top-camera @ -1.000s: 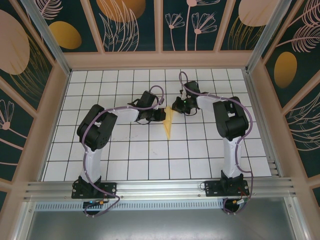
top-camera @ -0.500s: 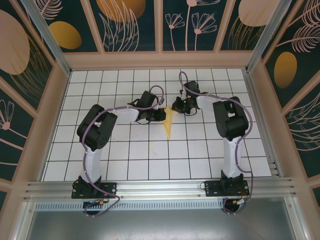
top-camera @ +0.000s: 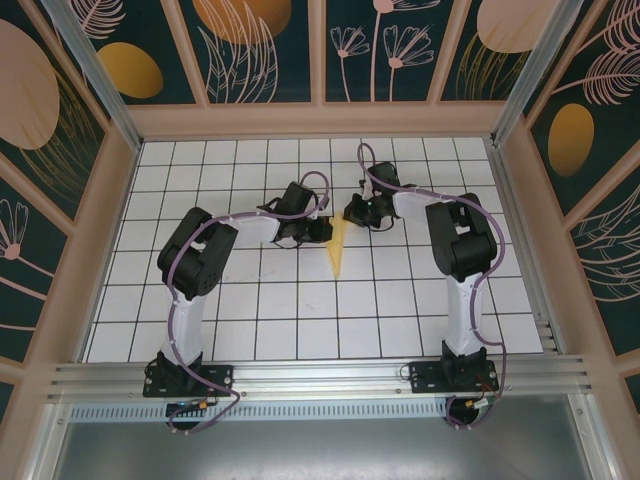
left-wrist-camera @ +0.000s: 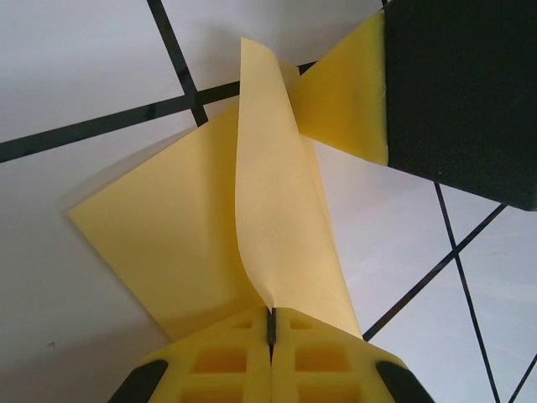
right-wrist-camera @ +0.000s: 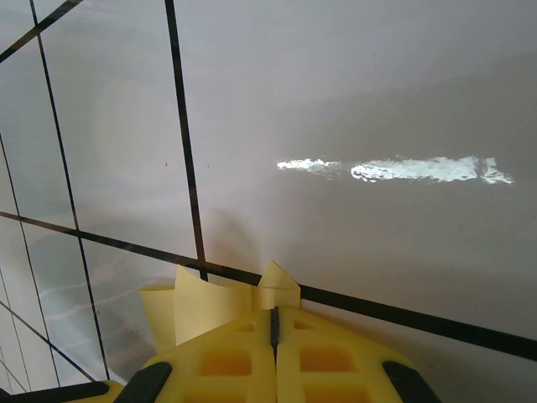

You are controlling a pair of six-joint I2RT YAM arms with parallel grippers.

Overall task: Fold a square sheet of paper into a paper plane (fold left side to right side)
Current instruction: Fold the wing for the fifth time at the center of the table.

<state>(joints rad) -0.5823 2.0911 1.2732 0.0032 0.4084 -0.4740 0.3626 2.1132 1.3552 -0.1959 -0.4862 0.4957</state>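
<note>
On the white grid table (top-camera: 400, 310), the yellow paper plane (top-camera: 337, 250) lies near the centre. Its long axis runs near to far, with the narrow tip toward the arm bases. At its wide far end, the left gripper (top-camera: 324, 232) is clamped on a raised flap, and the right gripper (top-camera: 348, 215) pinches the far edge.

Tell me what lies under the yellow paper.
The white table with black grid lines. The paper rests on it, with one flap held up by the shut left pincer. The lines run beneath the sheet, and whatever else is there is covered.
</note>
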